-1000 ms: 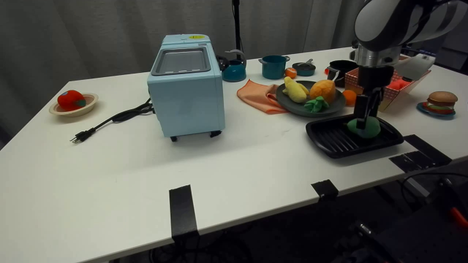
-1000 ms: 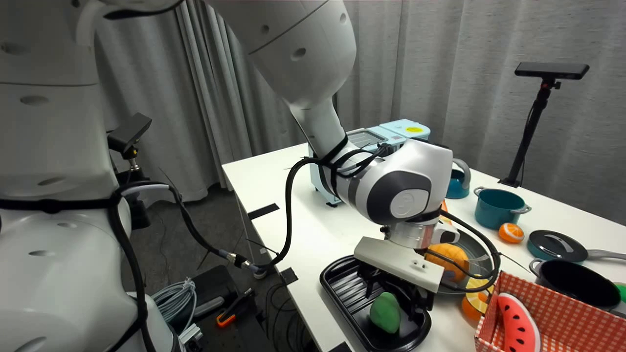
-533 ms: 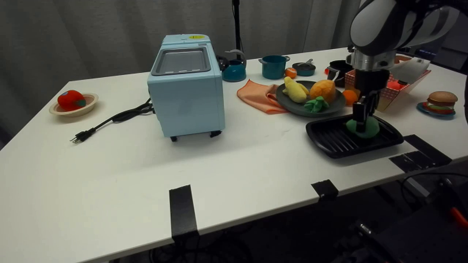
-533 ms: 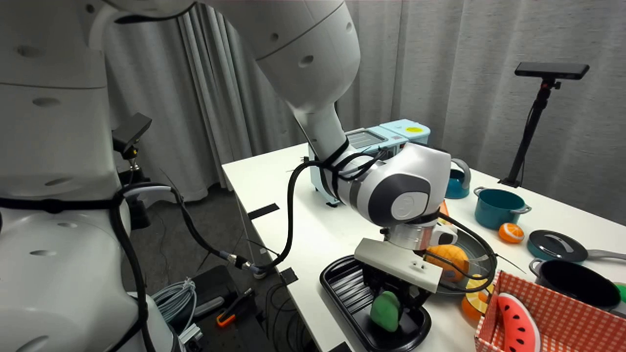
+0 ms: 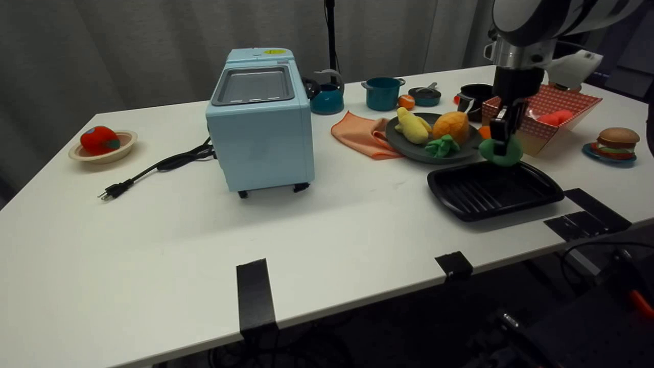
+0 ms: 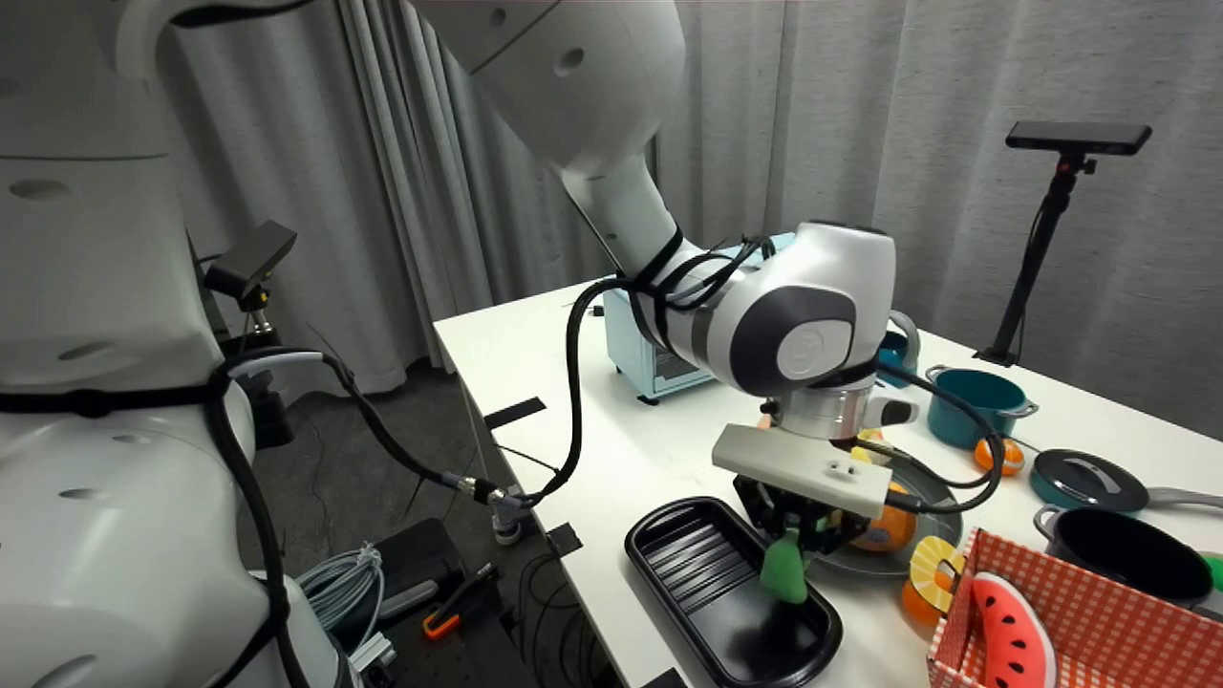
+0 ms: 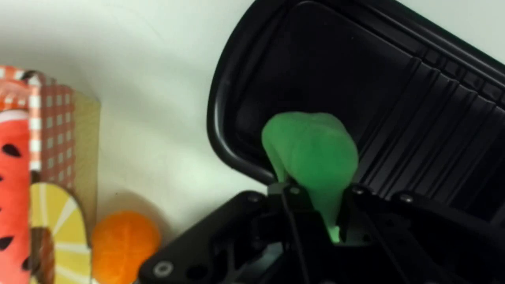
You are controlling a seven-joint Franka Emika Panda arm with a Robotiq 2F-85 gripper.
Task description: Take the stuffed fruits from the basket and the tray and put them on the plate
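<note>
tool (image 7: 321,193) holding green stuffed fruit (image 7: 315,146) between fingertips (image 7: 294,192)

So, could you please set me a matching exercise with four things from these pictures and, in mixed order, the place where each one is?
Things
1. Watermelon slice
2. Green fruit
3. Yellow toy
4. Red toy

Places
A. On the dark plate
B. In the cream bowl
C. Held between the fingers
D. In the checked basket

Right pairs: 1-D, 2-C, 3-A, 4-B.
</note>
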